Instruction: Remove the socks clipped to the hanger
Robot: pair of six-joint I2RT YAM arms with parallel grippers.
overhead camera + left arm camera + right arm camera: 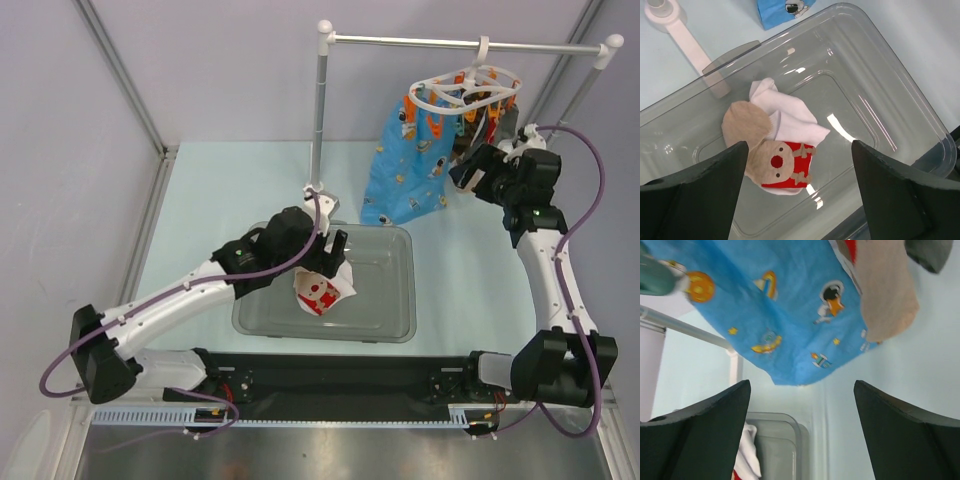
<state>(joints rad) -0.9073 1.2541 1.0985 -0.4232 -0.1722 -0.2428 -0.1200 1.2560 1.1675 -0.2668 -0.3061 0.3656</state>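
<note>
The white oval hanger [470, 88] with orange pegs hangs from the rail at the back right. A bright blue cartoon-print cloth [410, 170] hangs from it, also filling the top of the right wrist view [785, 315]. A beige sock [887, 295] hangs beside the blue cloth. A white-and-red reindeer sock [780, 150] lies loose in the clear tray [385, 320]. My left gripper [799, 146] is open and empty just above that sock. My right gripper [800, 385] is open and empty, just below and beside the hanging blue cloth [465, 172].
The white-and-metal rail stand [320, 110] rises behind the tray; its foot [685, 35] lies by the tray's far edge. A dark grey fabric piece [930, 252] hangs at the top right of the right wrist view. The tray's corner [800, 430] shows below the right gripper.
</note>
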